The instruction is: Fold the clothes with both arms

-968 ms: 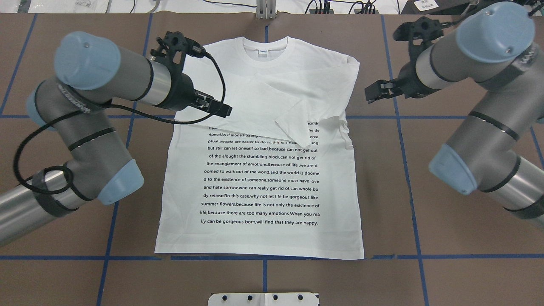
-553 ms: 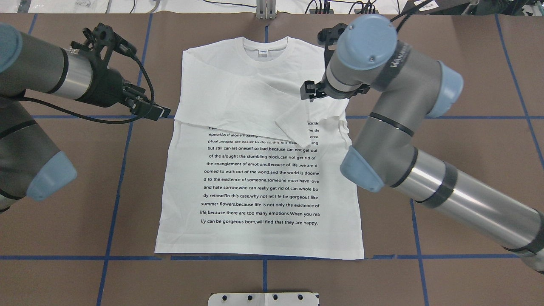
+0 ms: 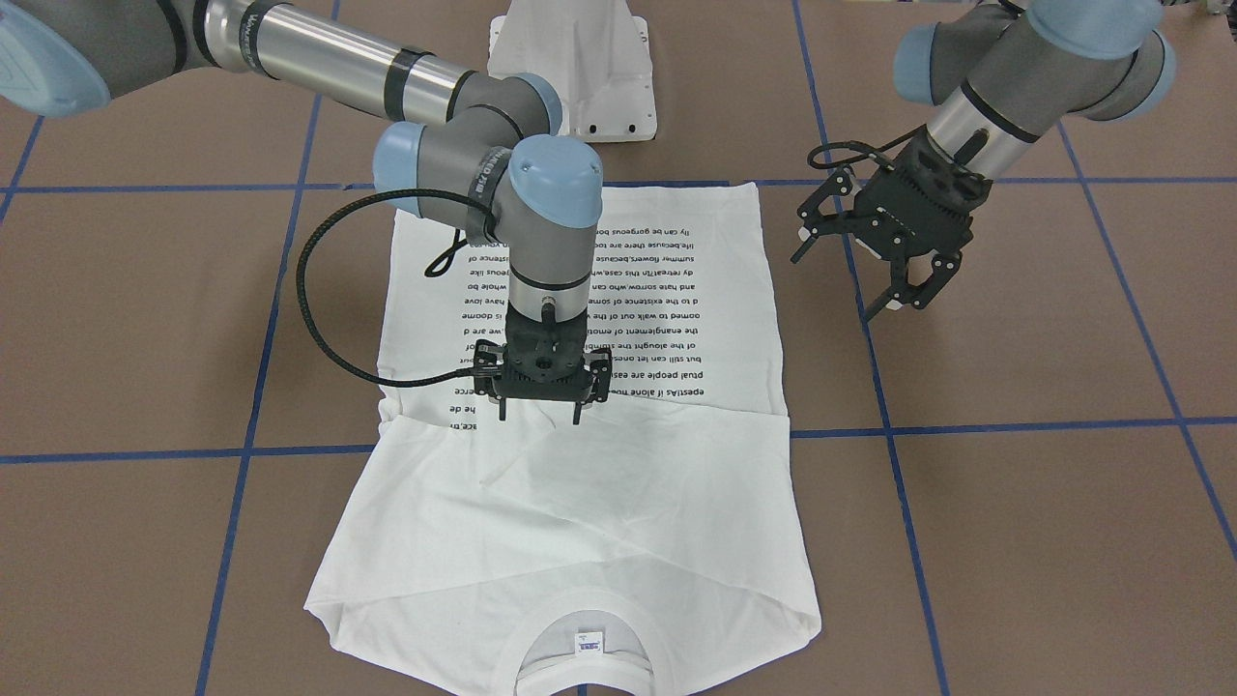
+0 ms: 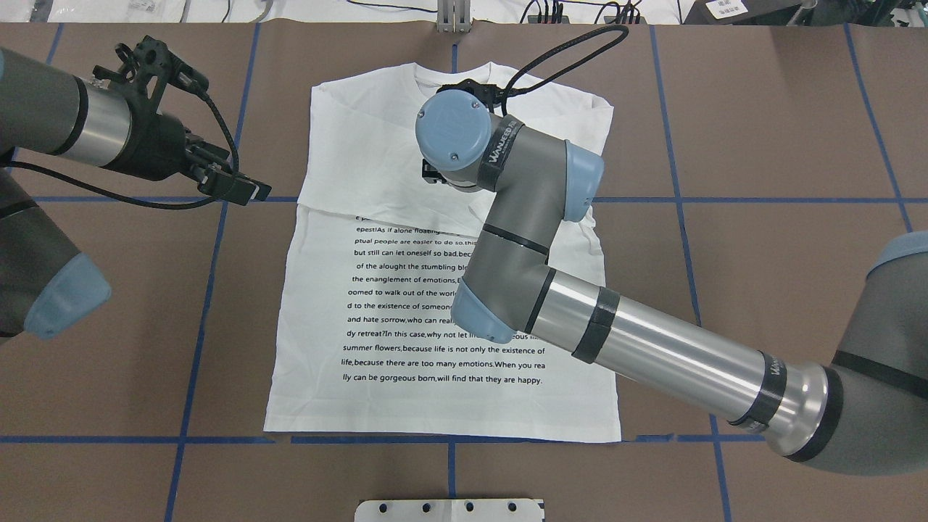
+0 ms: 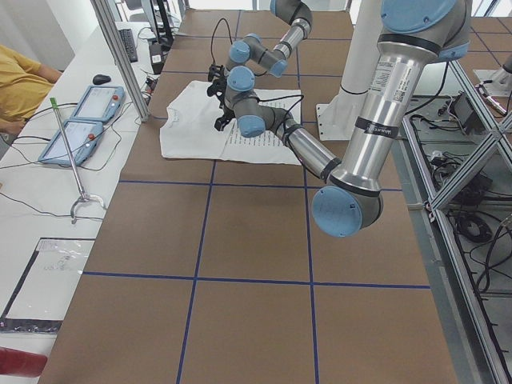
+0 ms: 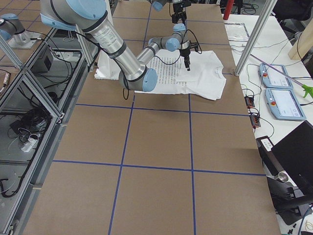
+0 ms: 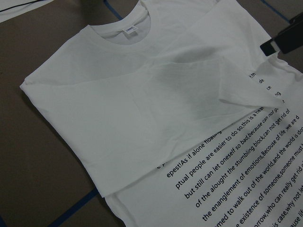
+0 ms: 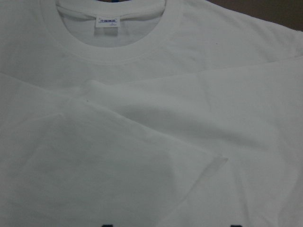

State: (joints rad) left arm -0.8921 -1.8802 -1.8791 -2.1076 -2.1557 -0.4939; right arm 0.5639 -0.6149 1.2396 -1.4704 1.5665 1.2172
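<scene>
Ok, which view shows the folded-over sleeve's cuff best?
Right wrist-mounted: the cuff shows close up, flat on the shirt below the collar. Overhead, the right arm mostly covers it. The left wrist view shows it slanted and shadowed; front-facing, only a faint crease; the side views, too small to tell.

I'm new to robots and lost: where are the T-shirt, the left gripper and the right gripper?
T-shirt (image 3: 618,483): front-facing view, on its plain white part.
left gripper (image 3: 897,302): front-facing view, midway between its fingertips.
right gripper (image 3: 539,416): front-facing view, midway between its fingertips.
</scene>
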